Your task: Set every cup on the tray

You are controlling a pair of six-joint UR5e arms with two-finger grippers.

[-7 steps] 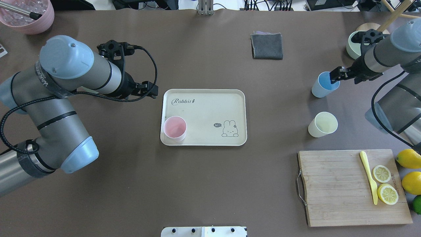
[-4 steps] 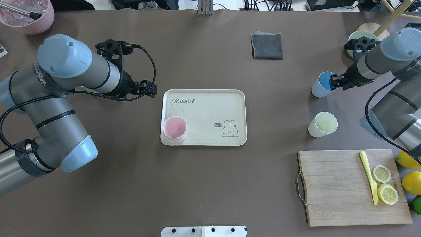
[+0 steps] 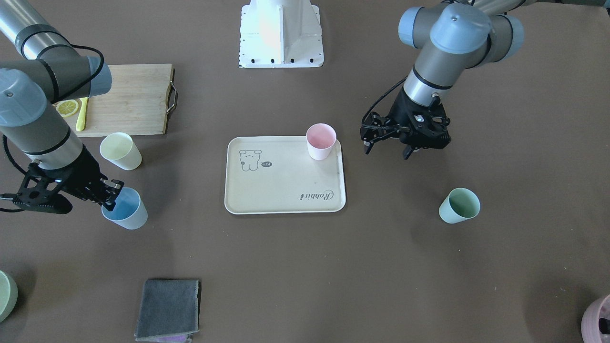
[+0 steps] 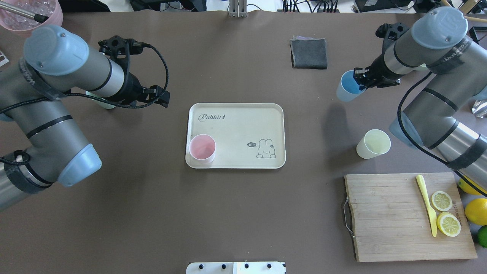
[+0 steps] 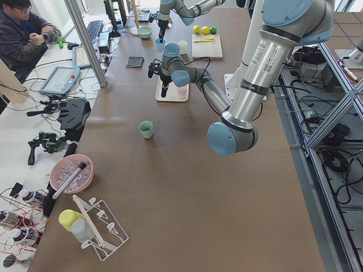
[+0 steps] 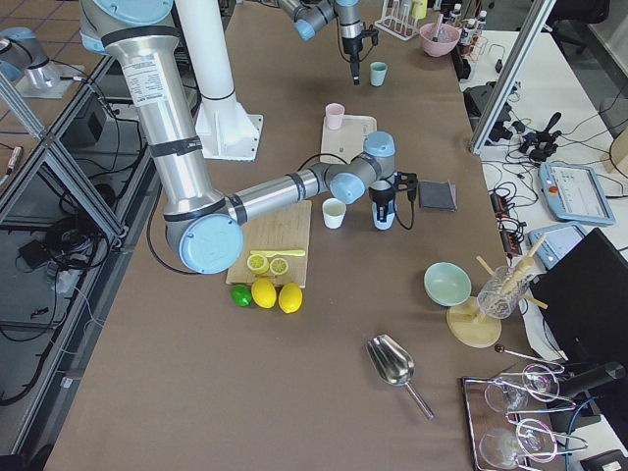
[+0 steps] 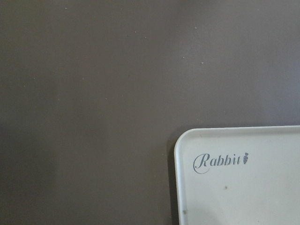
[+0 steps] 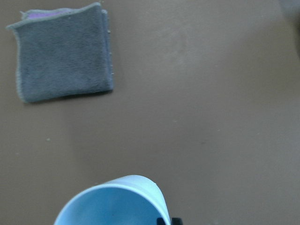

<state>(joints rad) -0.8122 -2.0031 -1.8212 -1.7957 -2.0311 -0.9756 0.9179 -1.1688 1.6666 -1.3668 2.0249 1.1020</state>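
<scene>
The cream "Rabbit" tray [image 4: 243,125] lies mid-table, and its corner shows in the left wrist view [image 7: 234,187]. A pink cup [image 4: 202,148] stands in its near-left corner. My right gripper [image 4: 360,81] is shut on the rim of a blue cup [image 4: 347,90] and holds it above the table, right of the tray; the cup also shows in the right wrist view [image 8: 112,201]. A cream cup [image 4: 373,143] stands on the table nearer me. A green cup [image 3: 459,205] stands left of the tray, partly under my left arm. My left gripper [image 3: 387,146] is open and empty beside the tray's far-left corner.
A folded grey cloth [image 4: 309,53] lies at the far side. A wooden cutting board [image 4: 395,217] with a yellow knife and lemon slices [image 4: 441,201] is at the near right, with lemons [image 4: 476,211] beside it. A pink bowl [image 4: 34,17] sits far left.
My right gripper has closed on the blue cup's rim, lifted it and carried it left and away. My left arm has shifted only slightly to the left, away from the tray.
</scene>
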